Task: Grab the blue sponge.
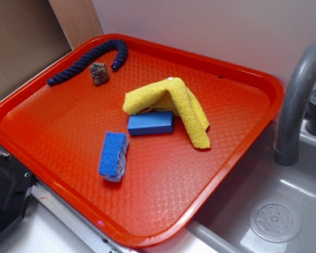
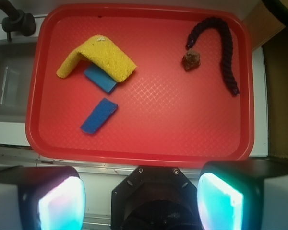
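Note:
The blue sponge (image 1: 114, 155) lies on the red tray (image 1: 210, 174), in its near-left part, fuzzy blue top up and pale foam showing at its edge. In the wrist view the blue sponge (image 2: 99, 115) sits left of centre on the tray (image 2: 182, 124). My gripper (image 2: 141, 201) hangs high above the tray's near edge, far from the sponge. Its jaws stand wide apart with nothing between them. The gripper does not show in the exterior view.
A smooth blue block (image 1: 151, 123) lies just beyond the sponge, partly under a folded yellow cloth (image 1: 171, 103). A dark blue rope (image 1: 92, 58) and a small brown lump (image 1: 99, 73) sit at the tray's far corner. A grey sink (image 1: 276, 211) with a faucet (image 1: 297, 95) adjoins the tray.

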Action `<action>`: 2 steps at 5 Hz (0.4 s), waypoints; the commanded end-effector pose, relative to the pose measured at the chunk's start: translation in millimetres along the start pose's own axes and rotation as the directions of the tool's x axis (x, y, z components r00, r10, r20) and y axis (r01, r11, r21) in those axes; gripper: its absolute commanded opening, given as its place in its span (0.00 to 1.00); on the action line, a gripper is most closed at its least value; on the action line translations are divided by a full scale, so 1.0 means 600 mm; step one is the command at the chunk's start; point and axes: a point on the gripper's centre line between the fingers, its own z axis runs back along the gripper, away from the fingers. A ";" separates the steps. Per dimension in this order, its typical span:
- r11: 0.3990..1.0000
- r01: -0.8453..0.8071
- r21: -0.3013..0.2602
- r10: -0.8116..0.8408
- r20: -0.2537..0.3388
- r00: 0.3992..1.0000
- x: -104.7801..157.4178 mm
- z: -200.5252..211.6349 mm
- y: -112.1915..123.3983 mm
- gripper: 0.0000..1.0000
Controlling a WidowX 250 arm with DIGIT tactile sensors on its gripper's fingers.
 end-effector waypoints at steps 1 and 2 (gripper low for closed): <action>0.989 -0.146 0.030 0.147 -0.022 0.989 0.023 -0.005 -0.060 1.00; 0.935 -0.354 0.023 0.354 -0.102 0.930 0.030 -0.021 -0.102 1.00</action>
